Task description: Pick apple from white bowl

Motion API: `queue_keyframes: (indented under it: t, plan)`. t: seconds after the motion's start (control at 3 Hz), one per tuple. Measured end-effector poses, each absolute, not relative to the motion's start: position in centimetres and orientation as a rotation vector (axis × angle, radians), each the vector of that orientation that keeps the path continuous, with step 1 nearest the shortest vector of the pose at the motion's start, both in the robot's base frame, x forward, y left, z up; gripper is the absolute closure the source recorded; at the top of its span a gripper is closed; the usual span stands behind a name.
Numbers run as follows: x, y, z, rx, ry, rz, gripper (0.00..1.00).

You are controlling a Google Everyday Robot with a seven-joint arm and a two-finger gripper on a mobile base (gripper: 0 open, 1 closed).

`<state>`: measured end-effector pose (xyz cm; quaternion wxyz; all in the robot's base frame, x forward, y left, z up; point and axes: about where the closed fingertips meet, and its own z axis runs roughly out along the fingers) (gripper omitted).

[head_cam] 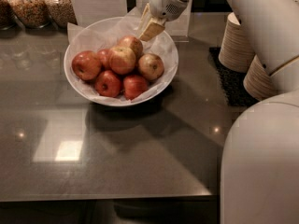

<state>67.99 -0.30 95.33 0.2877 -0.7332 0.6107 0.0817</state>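
Note:
The white bowl, lined with crinkled white paper, stands on the dark counter at upper left of centre. It holds several apples. The apple, the largest one, yellow-green with a red-orange blush, lies in the middle of the pile. Deep red apples lie around it, and a duller brownish-yellow one lies to its right. My gripper hangs over the bowl's back right rim. It is just above and to the right of the rear apple and holds nothing that I can see.
Stacks of beige disposable bowls stand on a black mat to the right. Glass jars of grain stand at the back left. A white card holder is behind the bowl. My white arm and body fill the right side.

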Motion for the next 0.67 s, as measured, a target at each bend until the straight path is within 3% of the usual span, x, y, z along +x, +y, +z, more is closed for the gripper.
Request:
queue_keyframes:
  t: [0.67]
  plan:
    - [67.99,-0.29,95.32,-1.958,1.631,0.218,0.11]
